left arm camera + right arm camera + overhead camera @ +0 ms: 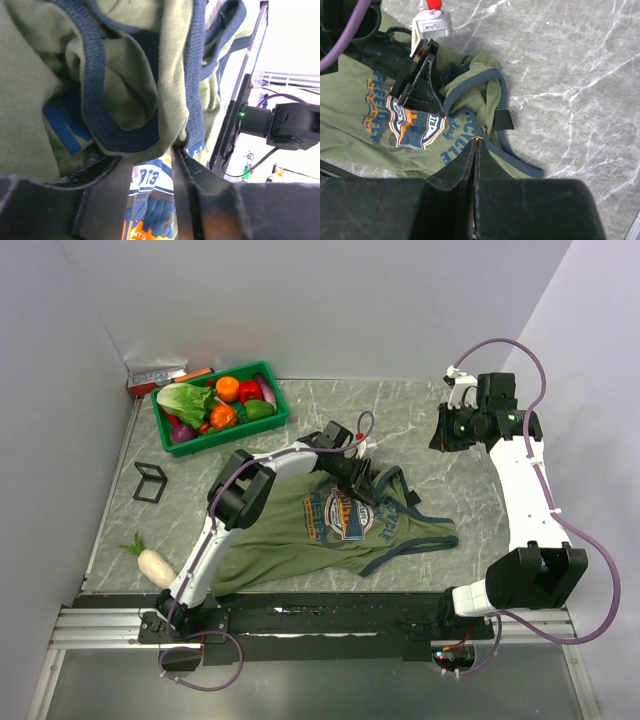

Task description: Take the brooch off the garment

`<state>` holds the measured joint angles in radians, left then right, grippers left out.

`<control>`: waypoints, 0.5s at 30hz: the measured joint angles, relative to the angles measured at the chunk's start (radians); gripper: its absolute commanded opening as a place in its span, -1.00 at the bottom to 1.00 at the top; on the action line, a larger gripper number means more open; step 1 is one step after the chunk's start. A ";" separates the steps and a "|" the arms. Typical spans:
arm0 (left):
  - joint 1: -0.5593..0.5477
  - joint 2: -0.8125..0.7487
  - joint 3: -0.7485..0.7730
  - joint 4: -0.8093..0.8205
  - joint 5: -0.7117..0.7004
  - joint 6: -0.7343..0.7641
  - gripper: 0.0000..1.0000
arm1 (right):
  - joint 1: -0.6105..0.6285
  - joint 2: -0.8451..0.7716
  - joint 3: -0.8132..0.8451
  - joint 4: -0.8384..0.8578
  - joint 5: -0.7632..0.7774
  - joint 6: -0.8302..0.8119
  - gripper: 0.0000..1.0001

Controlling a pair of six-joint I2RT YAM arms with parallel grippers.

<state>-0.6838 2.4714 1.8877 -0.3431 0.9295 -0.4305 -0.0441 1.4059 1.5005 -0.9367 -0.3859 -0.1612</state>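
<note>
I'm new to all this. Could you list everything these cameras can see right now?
Olive-green sleeveless tank top with navy trim: one, mid-table, bunched at the neckline.
Oval printed graphic: one, orange and blue, on the top's chest.
Brooch: none visible in any view.
Green plastic basket: one, far left.
Mixed vegetables: several, green, orange, red and purple, in the basket.
Red-and-white box: one, behind the basket.
Black square frame: one, left of the top.
White radish with green leaves: one, near left edge.
Grey marble-look table: one.
Left gripper: black, at the top's neckline, open.
Right gripper: black, above the table's right side, shut, empty.
</note>
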 measured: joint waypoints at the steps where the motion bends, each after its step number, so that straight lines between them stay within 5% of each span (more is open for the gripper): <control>1: 0.000 0.000 0.006 0.000 0.000 -0.005 -0.24 | 0.000 0.002 0.002 0.001 0.000 0.000 -1.00; 3: 0.000 0.008 0.031 0.004 0.001 -0.010 -0.37 | 0.000 0.003 0.004 0.001 0.000 0.000 -1.00; 15: 0.005 0.066 0.130 0.041 -0.013 -0.039 -0.32 | 0.000 0.016 0.005 0.001 0.000 0.007 -1.00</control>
<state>-0.6785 2.5374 2.0174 -0.3019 0.9169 -0.4694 -0.0441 1.4216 1.5055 -0.9356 -0.3859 -0.1539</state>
